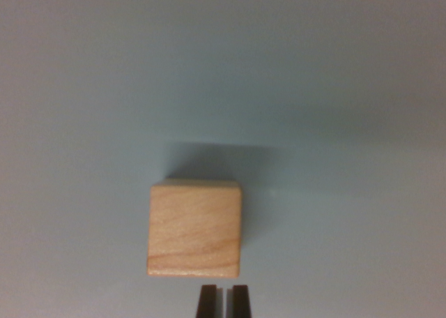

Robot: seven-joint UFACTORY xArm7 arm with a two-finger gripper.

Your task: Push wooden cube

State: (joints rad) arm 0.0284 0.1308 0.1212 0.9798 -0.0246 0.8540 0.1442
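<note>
The wooden cube (195, 227) is pale tan, its top face crossed by fine, slightly darker grain lines that curve gently, with a warmer orange-brown tint along its near edge. The tabletop (348, 88) is a plain, patternless grey-blue, darker where the cube's soft shadow falls. The fingers (210, 303) are black.

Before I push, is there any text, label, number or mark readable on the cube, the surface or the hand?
None. The wooden cube shows only wood grain, the grey surface is blank, and the dark fingertips of the hand at the bottom edge carry no legible marking.
</note>
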